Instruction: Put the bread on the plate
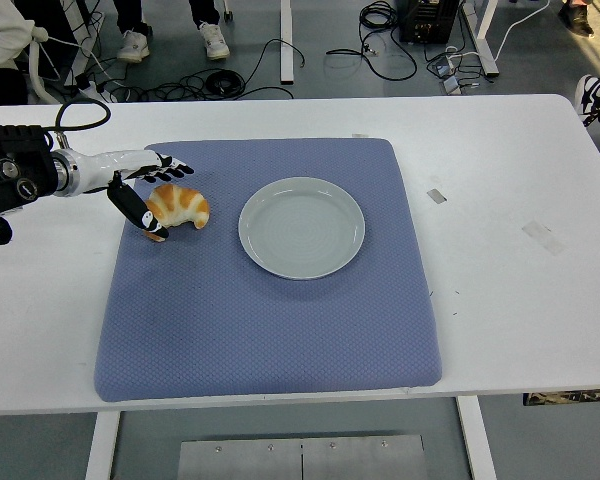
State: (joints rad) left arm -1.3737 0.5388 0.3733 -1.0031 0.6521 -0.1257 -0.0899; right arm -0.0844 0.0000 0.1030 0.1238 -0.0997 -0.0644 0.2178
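A golden croissant (pixel 180 207) lies on the blue mat (pixel 270 300), left of an empty pale plate (pixel 301 227) at the mat's middle. My left hand (pixel 152 192) comes in from the left edge and is at the croissant's left end. Its fingers are spread: the thumb (pixel 140 212) lies along the croissant's near-left side and the other fingers (pixel 172 170) reach over its far side. The hand touches the bread but is not closed on it. The right arm is out of view.
The mat covers the middle of the white table (pixel 520 180). Small bits of tape (pixel 436 195) lie on the table right of the mat. People's feet and cables (pixel 215 40) show on the floor beyond the far edge.
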